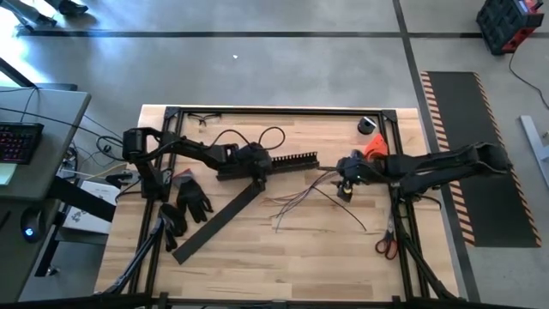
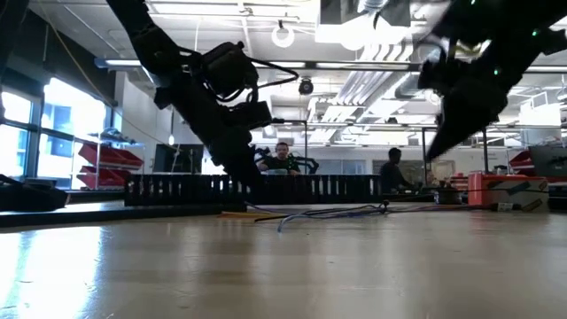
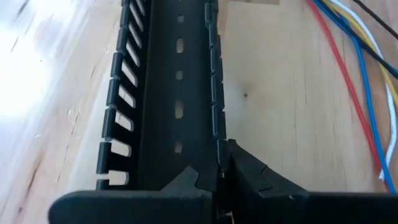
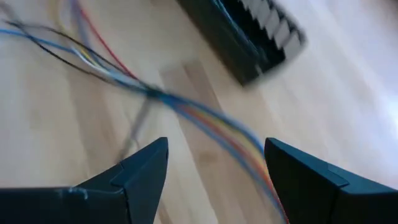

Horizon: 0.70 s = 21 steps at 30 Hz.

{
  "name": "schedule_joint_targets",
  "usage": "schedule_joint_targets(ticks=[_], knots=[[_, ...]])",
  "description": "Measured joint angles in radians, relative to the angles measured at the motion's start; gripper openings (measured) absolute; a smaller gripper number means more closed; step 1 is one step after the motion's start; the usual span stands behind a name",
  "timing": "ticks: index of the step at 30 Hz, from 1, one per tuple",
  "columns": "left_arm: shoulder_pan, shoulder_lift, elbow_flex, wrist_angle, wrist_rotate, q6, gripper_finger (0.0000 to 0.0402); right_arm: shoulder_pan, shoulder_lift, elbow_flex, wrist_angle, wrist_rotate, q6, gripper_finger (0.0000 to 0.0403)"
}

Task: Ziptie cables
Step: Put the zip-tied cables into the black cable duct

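Note:
The cables point(image 1: 300, 202) are a loose bunch of thin wires, red, blue, yellow, white and dark, lying fanned out on the wooden table; they also show in the low view point(image 2: 337, 211) and the left wrist view point(image 3: 357, 93). My right gripper point(image 1: 347, 178) hangs open above the cables' far end point(image 4: 186, 112), clear of the table point(image 2: 438, 146). My left gripper point(image 1: 257, 167) is shut on the long black slotted channel point(image 1: 270, 163), which lies flat on the table left of the cables. My left gripper holds the slotted channel by the side wall point(image 3: 217, 146) nearer the cables. One finger point(image 3: 183, 186) is inside the trough and the other point(image 3: 252, 174) outside, pinching the wall. The fingers come down from above, and the channel rests on the table.
A flat black strip point(image 1: 214, 219) lies slanting near the channel, with black gloves point(image 1: 193, 199) beside it. Scissors point(image 1: 386, 245) sit at the table's right near corner; an orange object point(image 1: 374, 146) and a tape roll point(image 1: 369, 126) sit far right. People are in the room behind point(image 2: 283, 158).

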Motion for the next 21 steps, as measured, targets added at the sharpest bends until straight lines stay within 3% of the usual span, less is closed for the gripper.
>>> schedule_joint_targets(ticks=[5,12,19,21], knots=[[0.000,0.000,0.000,0.016,0.007,0.025,0.0023,-0.066,0.070,0.000,-0.118,-0.009,0.077,0.0252],[0.000,0.000,0.000,0.016,0.023,0.036,0.0092,-0.174,0.165,0.001,-0.155,-0.015,0.053,0.0252],[-0.017,0.000,0.000,0.052,0.032,0.047,0.0133,-0.279,0.260,0.096,-0.258,0.021,0.050,0.0252],[-0.027,0.000,0.001,0.073,0.040,0.053,0.0137,-0.314,0.288,0.118,-0.268,-0.026,0.030,0.0252]])
